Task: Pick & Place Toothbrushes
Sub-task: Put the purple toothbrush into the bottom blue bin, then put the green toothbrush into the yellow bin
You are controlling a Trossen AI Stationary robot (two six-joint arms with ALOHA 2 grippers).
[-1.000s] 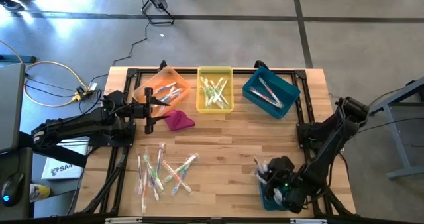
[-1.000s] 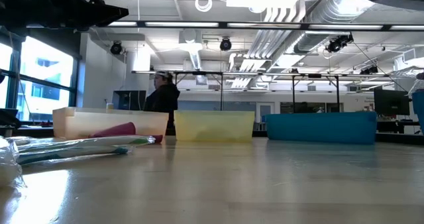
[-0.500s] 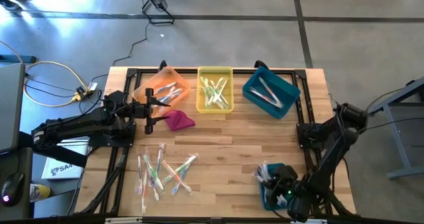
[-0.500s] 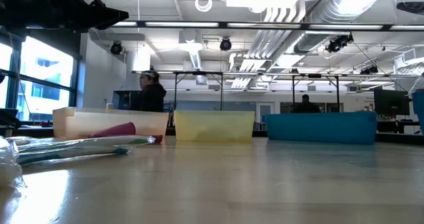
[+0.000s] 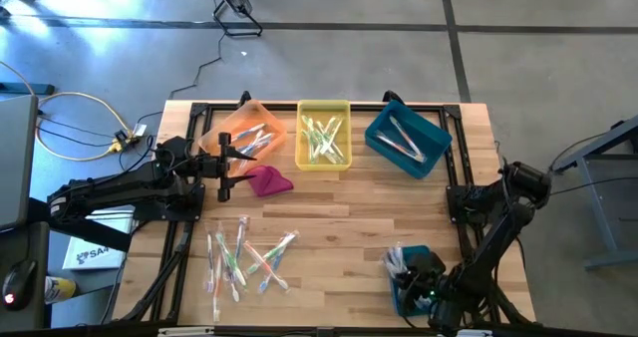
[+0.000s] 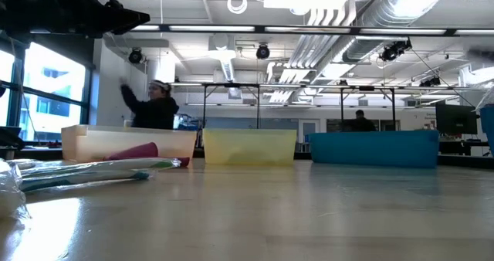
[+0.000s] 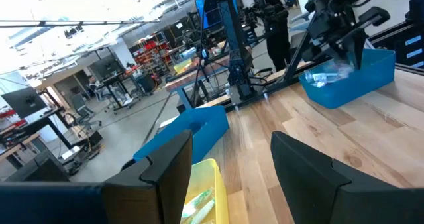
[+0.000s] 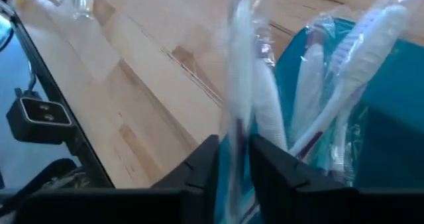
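Clear-wrapped toothbrush [image 8: 233, 85] blurred between right claw [image 8: 230, 159] fingers, bin [image 8: 377, 158] cut off

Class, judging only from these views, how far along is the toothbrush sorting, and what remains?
Done: toothbrushes lie in the orange bin, yellow bin and far teal bin. In hand: the right tool sits over the near teal bin, a wrapped toothbrush between its fingers. Left: a pile of toothbrushes on the table. The left tool waits beside the orange bin.

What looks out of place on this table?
A magenta cloth lies crumpled on the wood beside the orange bin, unlike the sorted toothbrushes. The orange bin also sits askew beside the straight yellow bin.
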